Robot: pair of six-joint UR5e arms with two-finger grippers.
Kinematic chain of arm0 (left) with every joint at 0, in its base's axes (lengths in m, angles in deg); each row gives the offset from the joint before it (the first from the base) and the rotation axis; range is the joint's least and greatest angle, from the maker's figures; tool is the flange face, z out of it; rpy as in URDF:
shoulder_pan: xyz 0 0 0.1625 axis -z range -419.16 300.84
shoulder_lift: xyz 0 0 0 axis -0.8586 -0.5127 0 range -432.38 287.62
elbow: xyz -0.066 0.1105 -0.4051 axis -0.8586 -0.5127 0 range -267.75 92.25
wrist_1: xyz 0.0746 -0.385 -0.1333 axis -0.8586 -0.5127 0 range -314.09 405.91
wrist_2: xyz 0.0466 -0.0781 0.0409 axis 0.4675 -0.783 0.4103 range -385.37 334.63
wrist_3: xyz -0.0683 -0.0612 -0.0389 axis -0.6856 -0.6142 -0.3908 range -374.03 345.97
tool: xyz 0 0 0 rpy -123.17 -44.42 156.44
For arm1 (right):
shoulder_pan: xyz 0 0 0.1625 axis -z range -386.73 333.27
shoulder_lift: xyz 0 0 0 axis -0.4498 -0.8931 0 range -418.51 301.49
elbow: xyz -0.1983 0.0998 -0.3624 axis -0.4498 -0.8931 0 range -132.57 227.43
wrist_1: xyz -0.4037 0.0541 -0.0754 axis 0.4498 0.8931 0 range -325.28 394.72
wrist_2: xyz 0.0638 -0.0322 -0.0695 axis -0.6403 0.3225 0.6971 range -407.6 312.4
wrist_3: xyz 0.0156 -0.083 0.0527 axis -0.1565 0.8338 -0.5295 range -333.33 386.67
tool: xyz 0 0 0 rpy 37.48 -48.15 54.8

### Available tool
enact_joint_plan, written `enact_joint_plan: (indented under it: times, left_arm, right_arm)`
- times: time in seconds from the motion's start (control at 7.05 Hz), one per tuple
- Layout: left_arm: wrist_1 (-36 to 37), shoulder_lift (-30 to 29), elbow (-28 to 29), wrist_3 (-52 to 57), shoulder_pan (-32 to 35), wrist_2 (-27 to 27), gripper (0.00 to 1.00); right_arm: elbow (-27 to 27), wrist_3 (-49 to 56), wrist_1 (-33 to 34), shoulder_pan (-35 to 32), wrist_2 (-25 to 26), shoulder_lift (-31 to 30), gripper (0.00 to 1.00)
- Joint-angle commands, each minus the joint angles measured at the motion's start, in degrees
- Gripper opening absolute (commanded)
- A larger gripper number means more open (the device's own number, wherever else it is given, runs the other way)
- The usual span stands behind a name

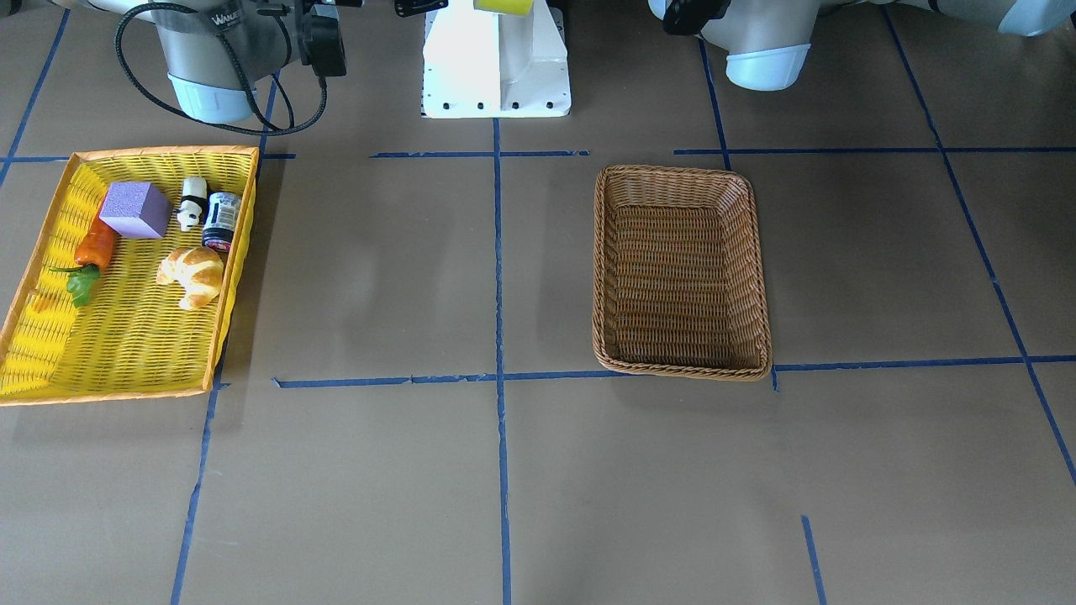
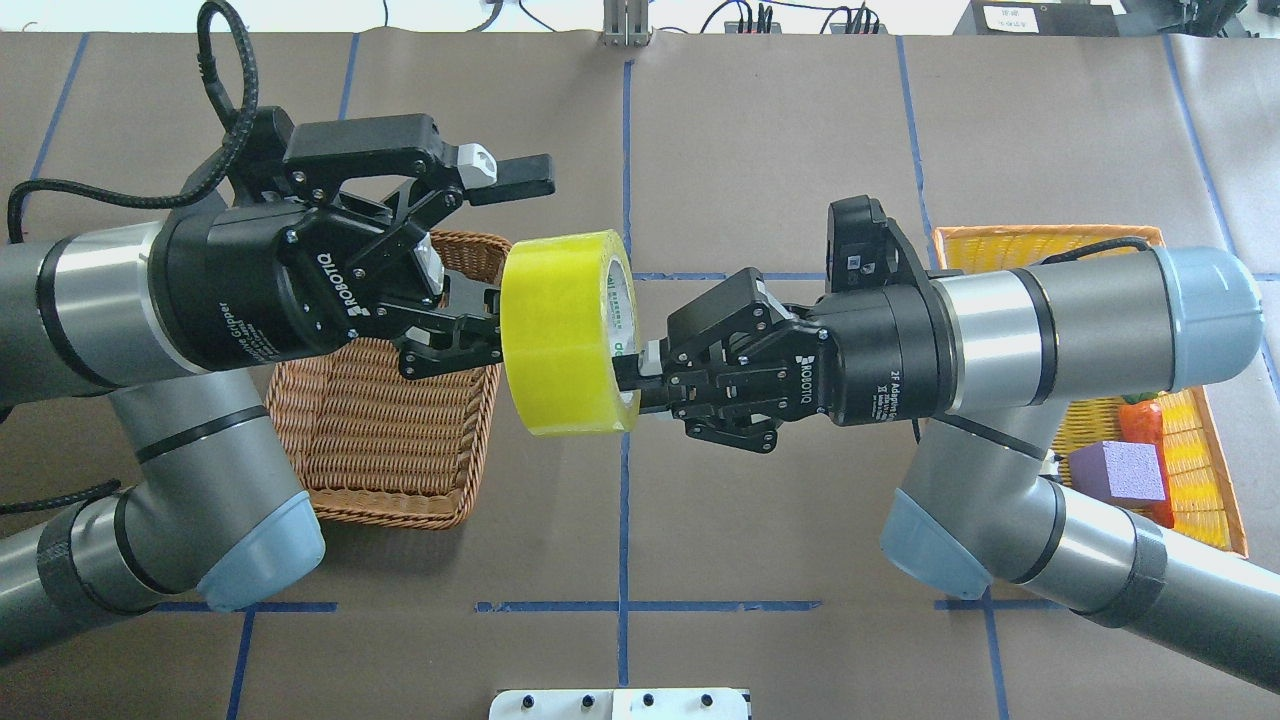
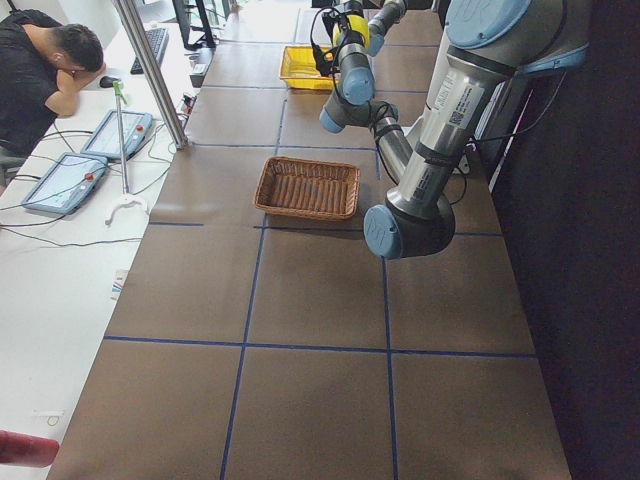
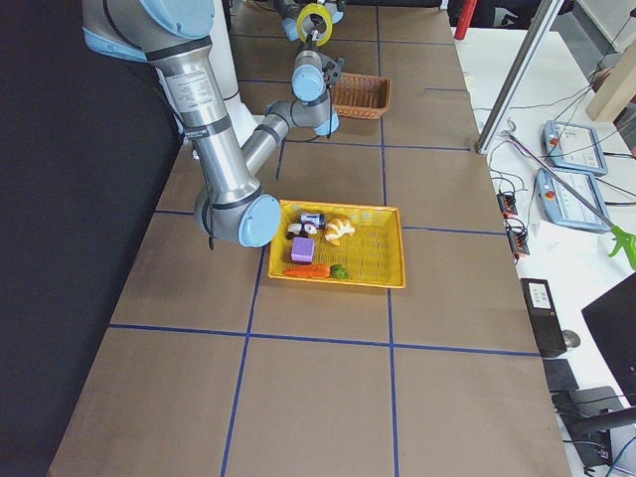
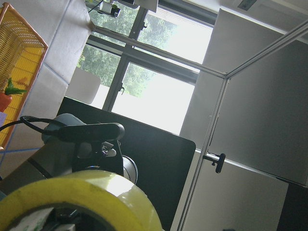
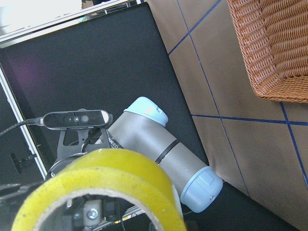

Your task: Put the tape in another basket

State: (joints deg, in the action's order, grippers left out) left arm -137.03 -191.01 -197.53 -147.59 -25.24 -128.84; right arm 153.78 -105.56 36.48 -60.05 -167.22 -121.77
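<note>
The right gripper (image 2: 640,378) is pinching the tape (image 2: 560,335) by its wall in mid-air, short of the basket (image 2: 380,470), and the left gripper (image 2: 515,250) is standing wide open beside it, so letting go early is risking a dropped roll.

Yellow-green tape (image 2: 565,335) aloft on edge; brown wicker basket (image 1: 681,277) upright, well below.

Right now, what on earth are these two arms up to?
It looks like a mid-air handover. The right arm holds the tape, jaws shut on its rim. The left arm has its jaws open at the roll's other side, not gripping yet. The brown basket below the left arm is empty.
</note>
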Motion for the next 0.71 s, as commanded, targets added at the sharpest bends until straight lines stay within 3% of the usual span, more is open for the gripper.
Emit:
enact_joint_plan:
  times: [0.0, 0.57]
  left_arm:
    - [0.0, 0.6, -0.3, 0.4, -0.2, -0.2, 0.0]
    - [-0.1, 1.1, -0.4, 0.7, 0.3, -0.3, 0.0]
  right_arm:
    - [-0.1, 0.5, 0.0, -0.1, 0.2, 0.0, 0.99]
    - [-0.1, 0.7, -2.6, -0.5, -0.2, -1.7, 1.0]
